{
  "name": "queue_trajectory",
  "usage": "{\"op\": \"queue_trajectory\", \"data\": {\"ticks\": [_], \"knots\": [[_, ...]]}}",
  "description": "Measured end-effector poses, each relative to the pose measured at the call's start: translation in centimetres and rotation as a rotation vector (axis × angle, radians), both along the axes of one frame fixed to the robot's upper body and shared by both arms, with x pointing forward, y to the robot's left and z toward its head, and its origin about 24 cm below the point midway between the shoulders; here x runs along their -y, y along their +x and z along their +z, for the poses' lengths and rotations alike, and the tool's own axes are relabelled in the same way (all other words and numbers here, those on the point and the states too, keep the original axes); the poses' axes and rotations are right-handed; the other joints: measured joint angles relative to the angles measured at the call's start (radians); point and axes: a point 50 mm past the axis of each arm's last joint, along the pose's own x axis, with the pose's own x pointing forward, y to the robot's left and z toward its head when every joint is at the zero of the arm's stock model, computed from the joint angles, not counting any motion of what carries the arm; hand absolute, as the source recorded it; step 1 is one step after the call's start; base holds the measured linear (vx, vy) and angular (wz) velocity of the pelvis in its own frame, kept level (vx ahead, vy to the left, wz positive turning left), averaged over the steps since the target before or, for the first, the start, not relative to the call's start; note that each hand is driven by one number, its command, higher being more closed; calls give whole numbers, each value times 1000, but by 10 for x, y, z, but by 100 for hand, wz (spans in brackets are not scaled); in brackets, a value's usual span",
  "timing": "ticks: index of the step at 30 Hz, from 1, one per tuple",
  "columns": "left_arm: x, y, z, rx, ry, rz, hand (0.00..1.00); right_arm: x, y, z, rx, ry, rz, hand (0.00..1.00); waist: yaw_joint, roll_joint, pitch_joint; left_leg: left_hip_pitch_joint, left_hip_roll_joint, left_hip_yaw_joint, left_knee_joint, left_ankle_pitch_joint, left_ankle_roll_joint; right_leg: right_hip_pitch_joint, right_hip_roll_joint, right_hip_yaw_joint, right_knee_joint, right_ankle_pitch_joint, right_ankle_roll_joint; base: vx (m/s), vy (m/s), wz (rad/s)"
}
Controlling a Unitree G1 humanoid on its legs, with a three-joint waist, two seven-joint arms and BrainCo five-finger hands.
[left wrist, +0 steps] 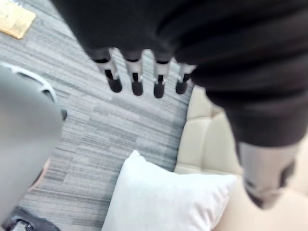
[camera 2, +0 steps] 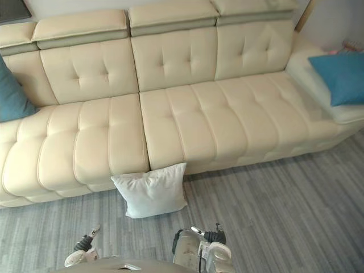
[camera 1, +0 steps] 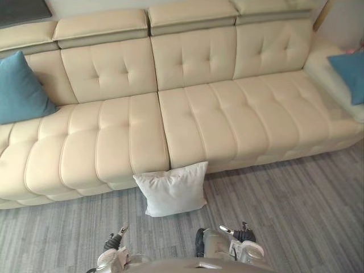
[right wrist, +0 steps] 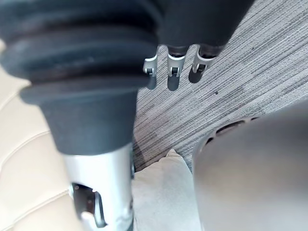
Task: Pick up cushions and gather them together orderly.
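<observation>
Cushion (camera 1: 172,187), white, on floor (camera 1: 284,216), touching sofa (camera 1: 227,114) front

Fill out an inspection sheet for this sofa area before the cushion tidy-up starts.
Surface: cream sofa; grey striped carpet.
Job's things: white cushion on the carpet, against the sofa front; left blue cushion at the sofa's left end; right blue cushion at its right end.
Clutter: flat tan thing on the carpet.
Hands: left hand and right hand open, holding nothing.
Cables: nothing seen.
Surroundings: pale wall behind the sofa.
</observation>
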Motion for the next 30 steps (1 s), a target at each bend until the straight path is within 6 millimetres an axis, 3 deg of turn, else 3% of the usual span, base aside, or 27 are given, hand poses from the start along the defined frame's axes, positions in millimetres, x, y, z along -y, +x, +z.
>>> {"op": "queue_trajectory", "data": {"ticks": [2, 4, 7, 8, 9, 10, 11, 15, 20, 25, 29, 30], "knots": [[0, 4, 2, 25, 4, 6, 0, 1, -3, -1, -6, -2, -3, 0, 14, 4, 0, -92, 46, -4, 188, 19, -12, 28, 4, -11, -19, -3, -5, -50, -11, 23], [-1, 2, 2, 24, 6, 6, 0, 1, -5, -1, -11, -4, -7, 0, 24, 5, 0, -122, 63, 11, 242, -18, 17, 36, 3, -8, -25, -3, -5, -23, 54, 3], [-1, 2, 3, 27, 7, 5, 0, 1, -4, 0, -7, -4, -7, 0, 22, 5, -1, -148, 37, 31, 88, -83, 35, 26, 4, 10, -35, 9, 15, -14, 151, -10], [-2, 3, 3, 31, 9, 14, 0, 0, -3, -1, -9, -2, -4, 0, 34, 11, -5, -133, 10, 35, -19, -86, -5, -4, 9, 41, -16, 19, 32, 5, 184, -37], [-4, 3, 3, 30, 15, 11, 0, 0, -5, -2, -17, -1, -4, 0, 33, 9, -7, -129, -6, 49, -42, -80, 7, -8, 6, 61, -28, 30, 45, 45, 221, -41], [-6, 2, 3, 26, 26, 2, 0, -2, -6, -2, -24, 7, -6, 0, 29, -12, -21, -122, -20, 66, -61, -66, 10, -5, 5, 81, -60, 61, 43, 89, 173, -28], [-7, 1, 3, 23, 30, 0, 0, -3, -7, -3, -26, 9, -6, 0, 31, -3, -17, -113, -28, 80, -74, -66, 10, -3, 5, 92, -78, 71, 46, 93, 184, -28], [-6, -1, 2, 3, 33, -22, 0, -3, -8, -4, -33, 12, -7, 0, 22, -13, -37, -57, -70, 103, -138, -52, 33, 29, -10, 110, -134, 100, 69, 121, 134, -15], [3, -1, 0, -3, 13, -43, 0, 0, -11, -4, -42, 3, -9, 0, 24, 15, -54, -23, -98, 98, -197, -29, 50, 57, -18, 108, -173, 105, 75, 70, 51, 1], [6, 2, 1, 3, 23, -96, 0, 0, -9, -3, -44, -17, 28, 0, 27, 14, -53, -11, -108, 84, -253, 11, 47, 63, -16, 106, -186, 107, 77, -20, -10, 0], [2, 35, 15, 102, 90, -196, 0, -6, 29, 15, 67, -89, 153, 0, 29, -12, 13, -122, -100, 79, -191, 16, 42, -65, -23, 116, -108, 103, 68, -131, -58, 4], [2, 55, 25, 165, 115, -213, 0, -6, 53, 30, 149, -134, 182, 0, 28, -16, 55, -205, -76, 66, -111, -12, 37, -123, -18, 112, -76, 104, 61, -214, -79, 13]]}}
